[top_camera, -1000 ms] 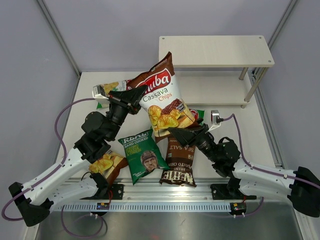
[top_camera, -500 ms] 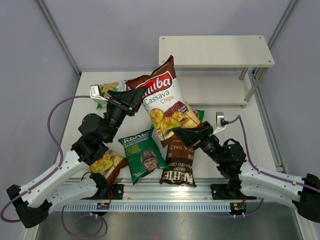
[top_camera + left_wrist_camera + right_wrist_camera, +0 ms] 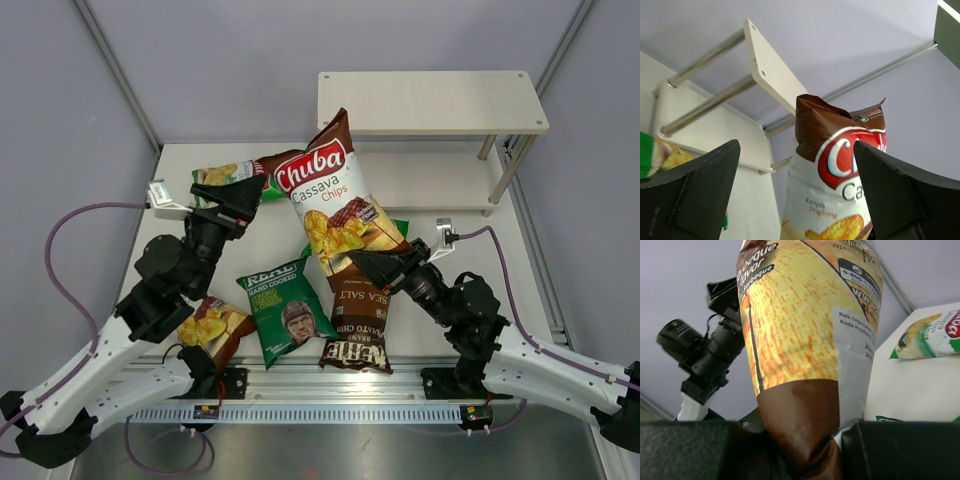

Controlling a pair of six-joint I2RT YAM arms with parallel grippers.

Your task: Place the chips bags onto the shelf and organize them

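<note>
Six chips bags are in view. Two are brown-and-white Chuba, the raised Chuba bag [image 3: 333, 195] and the near-left Chuba bag [image 3: 215, 328]. Two are green-and-white Chuba, the far-left green bag [image 3: 222, 175] and the half-hidden green bag [image 3: 397, 229]. One is the dark green REAL bag [image 3: 288, 310], and one is the dark brown Kettle bag [image 3: 360, 322]. There is one shelf [image 3: 432, 101] with two boards. Two arms carry one gripper each, the left gripper [image 3: 232, 190] and the right gripper [image 3: 378, 263].

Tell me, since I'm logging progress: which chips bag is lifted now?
The brown-and-white Chuba Cassava bag, pinched at its bottom by the right claw; the others lie flat.
</note>
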